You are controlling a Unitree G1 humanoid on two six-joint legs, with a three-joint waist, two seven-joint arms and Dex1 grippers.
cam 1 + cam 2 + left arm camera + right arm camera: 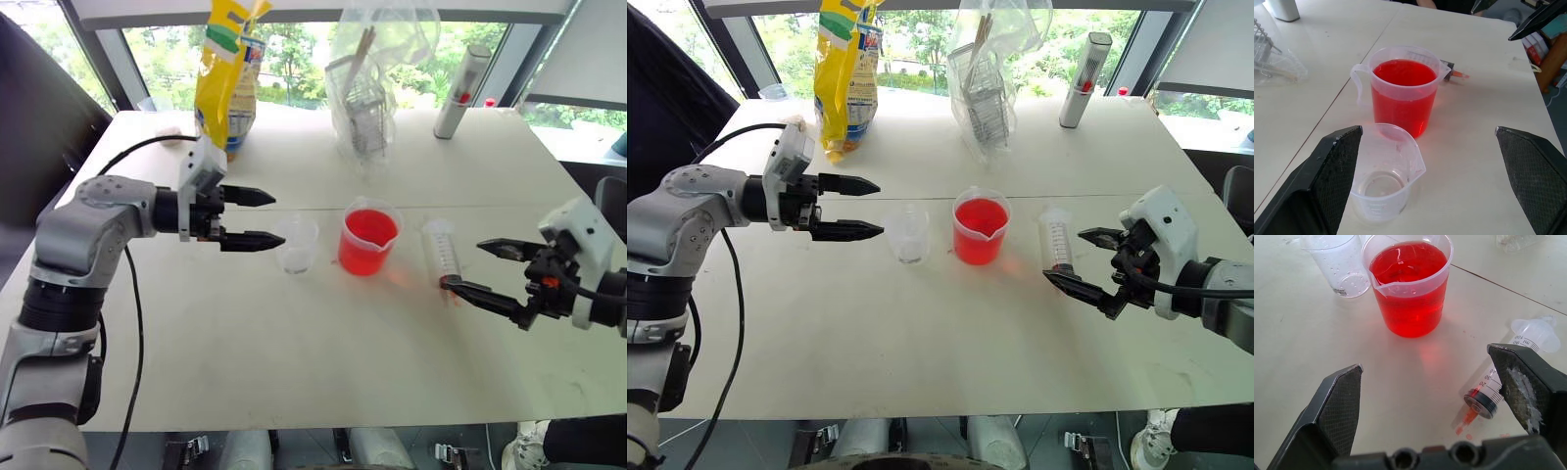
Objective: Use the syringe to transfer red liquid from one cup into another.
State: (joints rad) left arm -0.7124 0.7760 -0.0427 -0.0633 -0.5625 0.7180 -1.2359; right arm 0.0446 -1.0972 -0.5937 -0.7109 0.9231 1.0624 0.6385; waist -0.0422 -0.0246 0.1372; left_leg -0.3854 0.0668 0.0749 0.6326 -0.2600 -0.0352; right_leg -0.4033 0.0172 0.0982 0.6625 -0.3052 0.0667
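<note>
Syringe lies flat by the wide-open right hand; left hand wide too

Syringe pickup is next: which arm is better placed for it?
Right. The right tool is open and hangs right beside the syringe, which lies on the table on the beaker's right. The left tool is open by the small cup, across the beaker.

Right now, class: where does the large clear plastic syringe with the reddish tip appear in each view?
Left eye: syringe right of the red-filled beaker.
Right eye, same side.
Left wrist: tip peeking behind the beaker.
Right wrist, beside the finger.
Shared landmark: the beaker.
</note>
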